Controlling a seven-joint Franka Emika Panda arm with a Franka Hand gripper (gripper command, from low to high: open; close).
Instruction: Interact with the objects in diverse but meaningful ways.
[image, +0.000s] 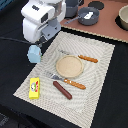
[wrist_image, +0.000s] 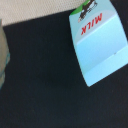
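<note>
with its tool, the arm overhangs the milk carton.

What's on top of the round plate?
Nothing visible: the tan plate looks bare. The knife and fork lie beside it on the placemat. What's underneath the plate is covered.

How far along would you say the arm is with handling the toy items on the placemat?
Nothing looks finished yet. The gripper hovers over the pale blue milk carton at the placemat's edge; it is open and does not grip it. The yellow box and brown sausage lie by the plate, seemingly untouched, so they remain to be handled.
</note>
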